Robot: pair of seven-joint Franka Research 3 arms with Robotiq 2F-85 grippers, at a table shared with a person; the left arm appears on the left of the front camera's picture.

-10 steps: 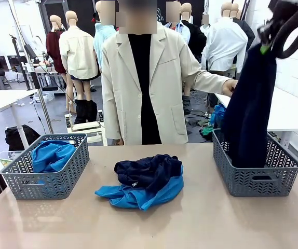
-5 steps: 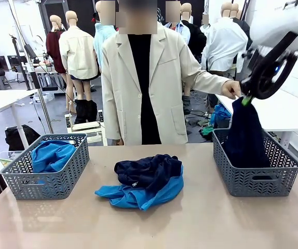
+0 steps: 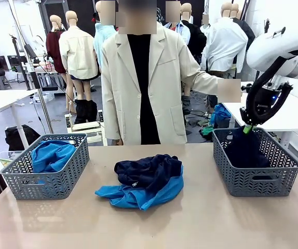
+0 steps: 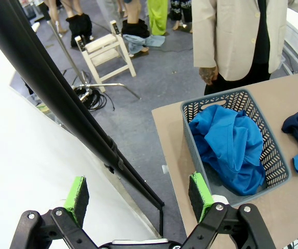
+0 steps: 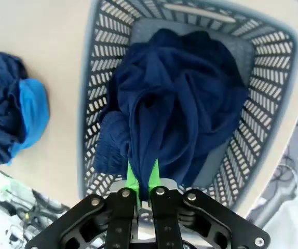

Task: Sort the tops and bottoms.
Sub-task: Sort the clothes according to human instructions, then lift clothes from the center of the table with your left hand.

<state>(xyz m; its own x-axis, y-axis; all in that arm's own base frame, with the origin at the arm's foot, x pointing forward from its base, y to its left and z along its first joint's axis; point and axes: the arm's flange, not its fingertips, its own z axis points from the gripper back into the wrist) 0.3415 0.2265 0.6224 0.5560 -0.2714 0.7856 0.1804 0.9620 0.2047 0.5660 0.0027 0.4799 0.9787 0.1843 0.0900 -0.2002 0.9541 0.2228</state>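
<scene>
Right gripper (image 3: pixel 248 128): pads pinched together on a fold of the held navy bottoms (image 5: pixel 185 98). The rest of that garment is bunched inside the right basket (image 3: pixel 255 181), with only the gripped fold raised.

Left gripper (image 4: pixel 138 194): fingers wide apart, nothing between them, hanging beyond the table edge by the left basket (image 4: pixel 273 166), which holds 1 binned blue top (image 4: pixel 232 145).

Mid-table: 1 loose navy bottoms (image 3: pixel 149 173) lying on 1 loose blue top (image 3: pixel 138 197).

Step, as judged: depositing bottoms. The next move calls for parting the pads and lifting clear, then picking from the pile, taking the upper piece without dragging the lower.
</scene>
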